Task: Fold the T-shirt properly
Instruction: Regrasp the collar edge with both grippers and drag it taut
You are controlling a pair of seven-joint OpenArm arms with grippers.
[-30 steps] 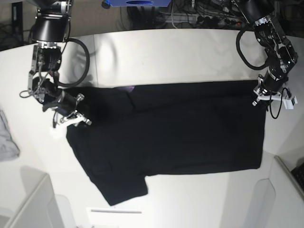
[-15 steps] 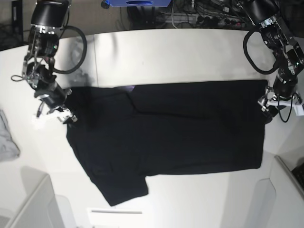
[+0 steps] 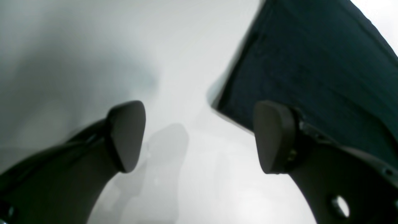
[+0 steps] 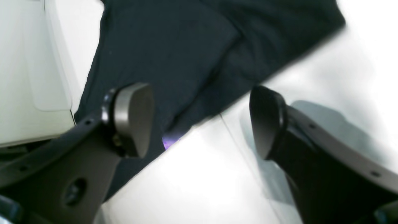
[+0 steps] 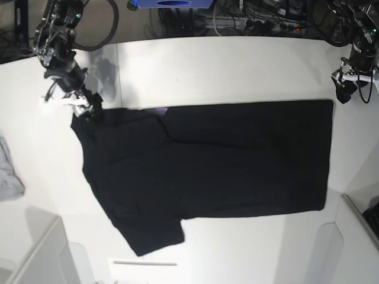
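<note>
The black T-shirt (image 5: 225, 160) lies spread flat on the white table (image 5: 225, 65), plain side up, with a sleeve toward the front left. A bit of purple print (image 5: 159, 109) peeks out at its far edge. My left gripper (image 5: 343, 92) is open and empty, just beyond the shirt's far right corner. In the left wrist view the left gripper (image 3: 199, 137) hangs over bare table beside that corner (image 3: 311, 77). My right gripper (image 5: 80, 107) is open and empty at the shirt's far left corner. In the right wrist view the right gripper (image 4: 200, 121) is above the shirt's edge (image 4: 174, 53).
A small grey cloth (image 5: 9, 171) lies at the left table edge. White bins stand at the front left (image 5: 35, 254) and front right (image 5: 355, 236). A thin white strip (image 5: 145, 263) lies near the front edge. Cables and a blue object (image 5: 172, 3) sit behind the table.
Both grippers have moved toward the far side of the table, away from the shirt's side edges. The shirt's far left corner now lies further left and flat.
</note>
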